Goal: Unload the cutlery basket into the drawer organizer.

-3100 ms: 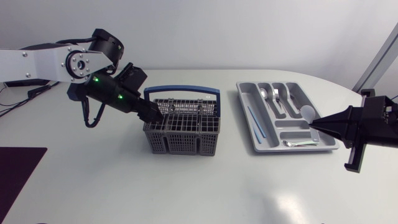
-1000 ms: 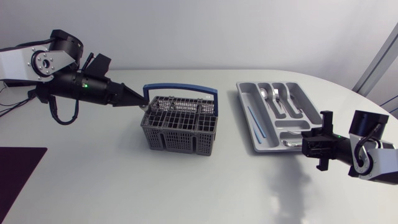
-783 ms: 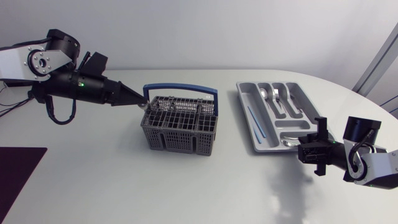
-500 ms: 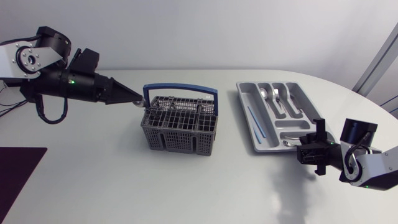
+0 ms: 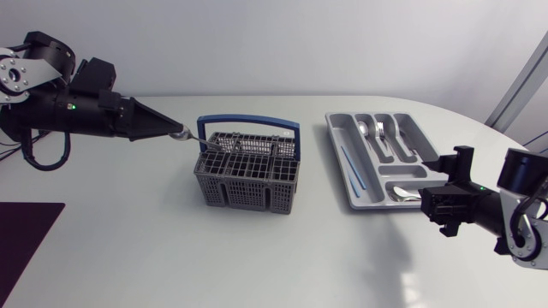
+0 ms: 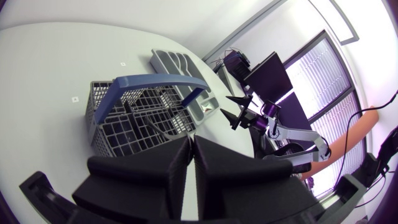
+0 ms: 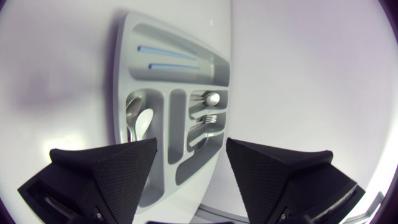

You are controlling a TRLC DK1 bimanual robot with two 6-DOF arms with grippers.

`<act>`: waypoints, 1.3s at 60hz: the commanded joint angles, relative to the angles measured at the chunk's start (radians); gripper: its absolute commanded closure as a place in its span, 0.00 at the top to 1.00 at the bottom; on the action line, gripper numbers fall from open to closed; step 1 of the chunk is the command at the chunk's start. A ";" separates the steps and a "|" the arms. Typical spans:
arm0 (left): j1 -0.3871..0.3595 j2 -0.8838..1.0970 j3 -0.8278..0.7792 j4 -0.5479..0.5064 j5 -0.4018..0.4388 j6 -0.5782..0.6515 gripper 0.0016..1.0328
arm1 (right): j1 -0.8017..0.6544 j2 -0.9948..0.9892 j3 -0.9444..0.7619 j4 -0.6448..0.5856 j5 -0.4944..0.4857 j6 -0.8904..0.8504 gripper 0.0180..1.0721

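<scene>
Right gripper [image 7: 191,149]: 2 fingers spread, empty, well right of cutlery basket [image 5: 248,190], at drawer organizer [image 5: 338,141] near corner. Left gripper [image 5: 175,133]: clamped on silver utensil [image 5: 201,142], just left of basket. Utensil's long axis slants down into basket. Organizer beyond basket from utensil, right arm nearer it.

On white table [image 5: 171,257], at the middle: grey plastic mesh cutlery basket [image 5: 248,181] with blue arched handle [image 5: 248,124]. Just left of it, left fingers [image 5: 174,133], black and wedge-shaped, pinched on the end of a thin silver metal utensil [image 5: 205,142] slanting down into the basket's back left corner. To the right, well apart: grey plastic drawer organizer [image 5: 335,137], with two thin blue sticks [image 5: 351,168] and silver cutlery [image 5: 382,135] in separate compartments. Right fingers [image 5: 426,204] just beside its near right corner.
</scene>
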 commanded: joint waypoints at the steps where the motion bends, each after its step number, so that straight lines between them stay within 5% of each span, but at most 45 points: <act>1: 0.006 -0.034 0.010 -0.020 0.029 0.020 0.11 | 0.053 -0.123 0.049 -0.115 -0.010 0.124 0.83; 16: -0.074 -0.068 0.005 -0.032 0.032 0.029 0.11 | 0.310 -0.312 0.265 -0.602 -0.047 0.495 0.83; 29: -0.192 -0.068 0.047 -0.113 0.032 0.159 0.10 | 0.586 -0.295 0.388 -0.768 -0.051 0.702 0.81; 51: -0.381 -0.055 0.151 -0.413 -0.014 0.560 0.08 | 0.803 -0.144 0.546 -0.826 -0.128 0.843 0.67; 78: -0.473 0.040 0.209 -0.659 -0.101 0.931 0.07 | 0.941 -0.060 0.577 -0.805 -0.149 0.877 0.55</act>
